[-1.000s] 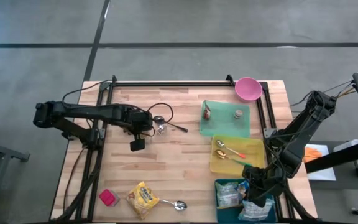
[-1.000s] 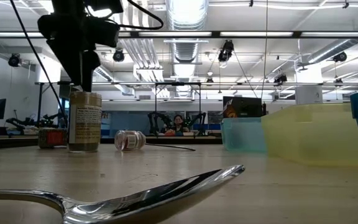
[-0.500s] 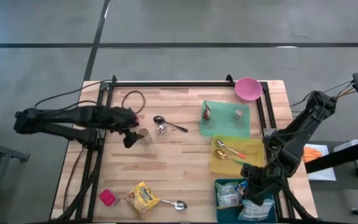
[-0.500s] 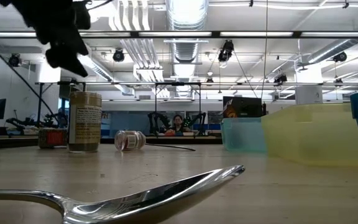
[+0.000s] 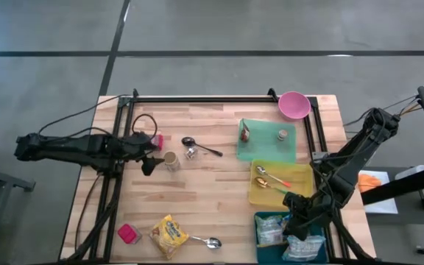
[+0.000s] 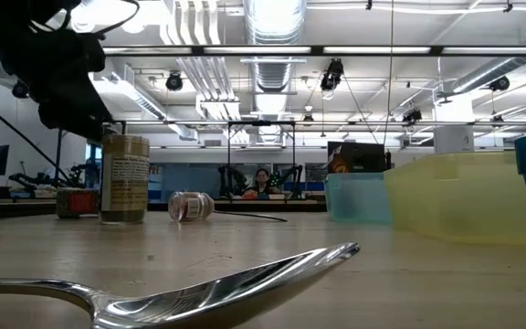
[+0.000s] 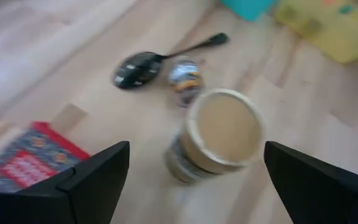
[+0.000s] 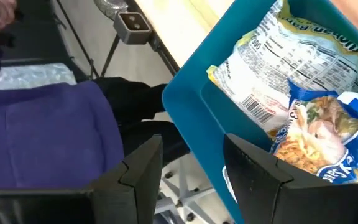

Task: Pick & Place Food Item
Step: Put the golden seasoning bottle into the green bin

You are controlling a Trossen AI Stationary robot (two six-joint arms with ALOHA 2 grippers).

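Observation:
A jar with a tan lid stands upright on its base on the wooden table, left of centre. My left gripper is wide open just to its left, its fingers pointing at the jar without touching it. A yellow food packet lies flat near the table's near edge. My right gripper hovers partly open over the near left corner of the teal bin, which holds food packets; nothing shows between its fingers.
A small can on its side and a black spoon lie right of the jar, and a red box lies beyond it. A green tray, pink bowl and yellow tray sit at the right. A metal spoon and pink cube lie near the front.
My left gripper has drawn back from over the jar toward the table's left edge, rolling as it went, its fingers open throughout. The jar, hidden under the arm a second ago, now stands uncovered and upright in its place.

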